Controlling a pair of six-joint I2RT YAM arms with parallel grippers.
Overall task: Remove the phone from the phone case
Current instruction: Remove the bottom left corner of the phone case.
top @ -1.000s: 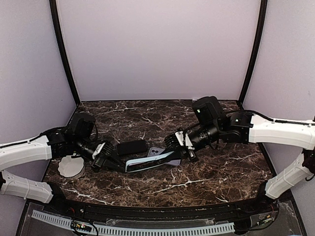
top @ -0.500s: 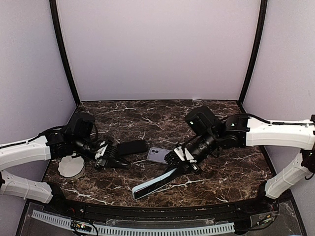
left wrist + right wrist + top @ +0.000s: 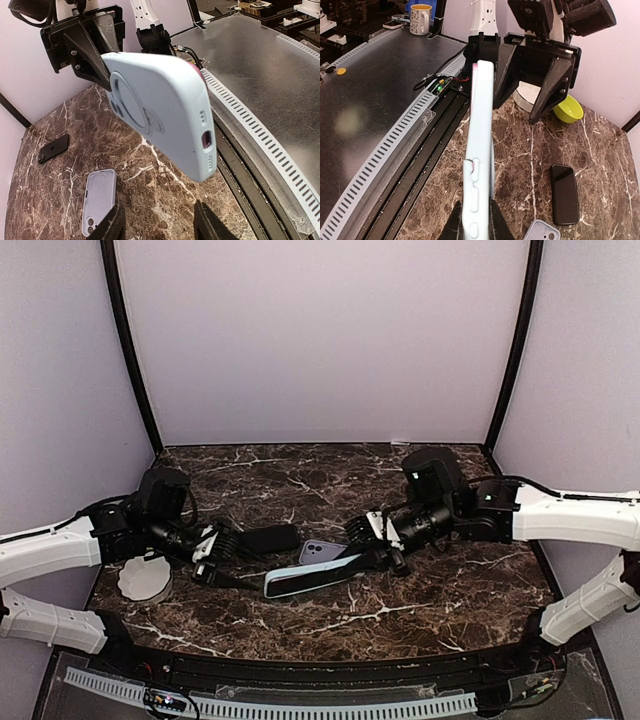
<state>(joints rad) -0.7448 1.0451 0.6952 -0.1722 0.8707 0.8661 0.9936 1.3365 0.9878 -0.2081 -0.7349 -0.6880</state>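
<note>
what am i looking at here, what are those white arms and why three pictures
Two white robot arms are bolted at the near edge of a dark marble table. One picture looks down from above; the other two come from a camera on each wrist. The right gripper is shut on a light blue phone case, held off the table, with a pink edge showing inside it. The left gripper is open, facing the case without touching it. On the table lie a black phone and a lavender phone or case, camera side up.

The marble table (image 3: 300, 480) carries 1 black phone (image 3: 268, 538), 1 lavender phone (image 3: 320, 552), 1 white dish (image 3: 143, 580) and 1 yellow-green bowl.
</note>
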